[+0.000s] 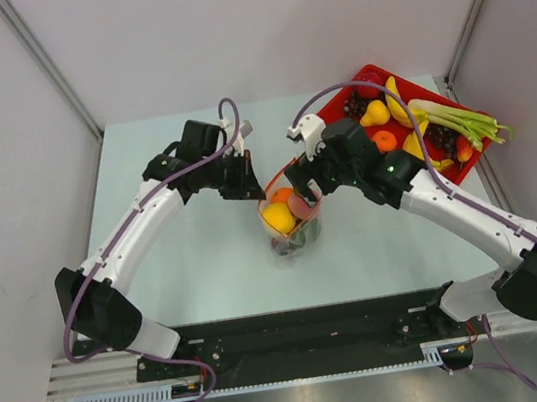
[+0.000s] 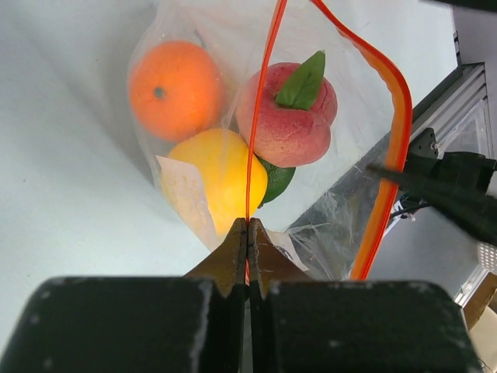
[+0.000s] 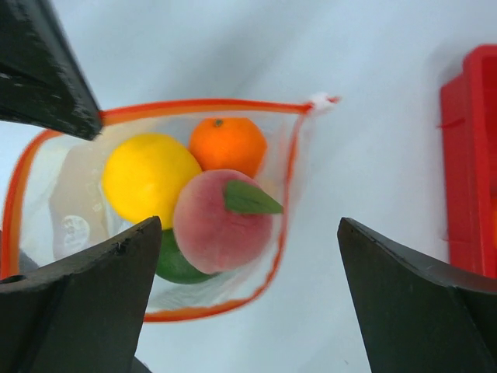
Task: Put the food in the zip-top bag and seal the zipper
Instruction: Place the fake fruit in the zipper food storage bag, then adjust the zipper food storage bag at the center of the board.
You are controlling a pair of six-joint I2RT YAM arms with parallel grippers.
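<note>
Left jaws pinch zipper [image 2: 260, 116] | right jaws spread | bag [image 3: 70, 225] — 4 fruits [image 3: 221, 225] inside

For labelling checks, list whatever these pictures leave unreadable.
Green fruit: right wrist view, mostly behind the peach and the right gripper's finger.
Red tray: same view, cut by the right edge.
Dark clusters on tray: top view, too small to identify.

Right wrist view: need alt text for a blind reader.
The open right gripper frames a clear zip-top bag, its orange-red zipper gaping, with a yellow fruit, an orange, a peach and a green fruit inside. A red tray edge shows at right.
</note>
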